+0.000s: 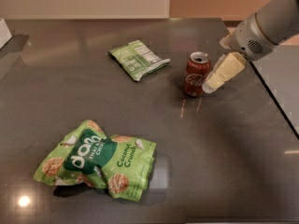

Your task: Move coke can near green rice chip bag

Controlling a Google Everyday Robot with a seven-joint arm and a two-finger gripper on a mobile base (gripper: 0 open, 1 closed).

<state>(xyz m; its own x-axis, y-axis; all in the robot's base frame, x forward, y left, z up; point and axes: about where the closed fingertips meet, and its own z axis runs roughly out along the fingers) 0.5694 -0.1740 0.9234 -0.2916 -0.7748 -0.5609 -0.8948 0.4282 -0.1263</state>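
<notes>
The coke can [196, 73] stands upright on the dark table [224, 162], right of centre, red with white script and a silver top. The green rice chip bag [100, 160] lies flat at the front left, lime green with a dark green logo patch and "Coconut Crunch" text. My gripper [211, 82] comes in from the upper right on a grey arm [266, 27]. Its cream-coloured end sits right beside the can's right side, well above the table. I cannot tell whether it touches the can.
A smaller flat green packet [138, 59] with a white nutrition label lies at the back, left of the can. The table's right edge [275, 101] runs diagonally just behind the gripper. A white object [3, 31] sits at the far left edge.
</notes>
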